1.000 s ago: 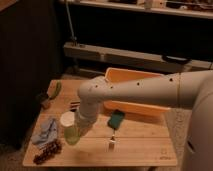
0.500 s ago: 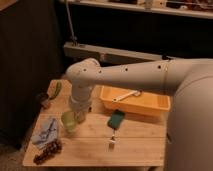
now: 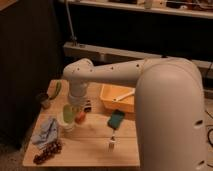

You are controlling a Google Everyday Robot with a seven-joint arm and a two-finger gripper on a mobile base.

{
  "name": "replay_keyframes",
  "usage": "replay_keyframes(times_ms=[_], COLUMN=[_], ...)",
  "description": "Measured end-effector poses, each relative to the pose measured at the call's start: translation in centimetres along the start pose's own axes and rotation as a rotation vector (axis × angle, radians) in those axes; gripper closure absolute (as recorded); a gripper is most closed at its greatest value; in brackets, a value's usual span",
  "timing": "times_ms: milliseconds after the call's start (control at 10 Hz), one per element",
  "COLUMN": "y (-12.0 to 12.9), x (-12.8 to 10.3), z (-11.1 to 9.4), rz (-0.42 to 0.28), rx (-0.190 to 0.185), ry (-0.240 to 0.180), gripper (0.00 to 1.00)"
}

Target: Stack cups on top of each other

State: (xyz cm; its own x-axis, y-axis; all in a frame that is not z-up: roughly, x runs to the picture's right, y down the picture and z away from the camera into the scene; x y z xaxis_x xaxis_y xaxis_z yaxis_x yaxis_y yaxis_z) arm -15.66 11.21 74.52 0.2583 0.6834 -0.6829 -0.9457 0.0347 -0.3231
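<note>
The arm (image 3: 115, 72) is white with a row of small dark dots. Its gripper (image 3: 80, 110), beside the light green cup (image 3: 68, 113), looks light grey-white. The white cup (image 3: 66, 125) is plain and the third cup (image 3: 44, 100) dark grey-brown. The fruit (image 3: 80, 118) is orange, the tub (image 3: 107, 98) yellow, the sponge (image 3: 116, 119) teal, the cloth (image 3: 46, 131) blue, the grapes (image 3: 47, 151) dark red and the wooden table (image 3: 95, 147) pale.

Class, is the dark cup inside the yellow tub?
No, the dark cup stands near the table's left edge; the gripper is by the green cup.

Closed gripper (image 3: 75, 108) beside light green cup (image 3: 67, 113) atop white cup (image 3: 67, 126), wooden table (image 3: 90, 146)
</note>
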Motion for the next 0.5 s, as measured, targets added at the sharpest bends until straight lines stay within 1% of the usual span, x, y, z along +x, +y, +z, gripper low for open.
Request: replay_keyframes(times_ms=[200, 500], y=[0.6, 1.7], x=[-0.8, -0.4], z=[-0.8, -3.6], rz=[-0.004, -0.02], rx=[-0.026, -0.015], ry=[0.001, -0.006], gripper=[1.0, 1.0])
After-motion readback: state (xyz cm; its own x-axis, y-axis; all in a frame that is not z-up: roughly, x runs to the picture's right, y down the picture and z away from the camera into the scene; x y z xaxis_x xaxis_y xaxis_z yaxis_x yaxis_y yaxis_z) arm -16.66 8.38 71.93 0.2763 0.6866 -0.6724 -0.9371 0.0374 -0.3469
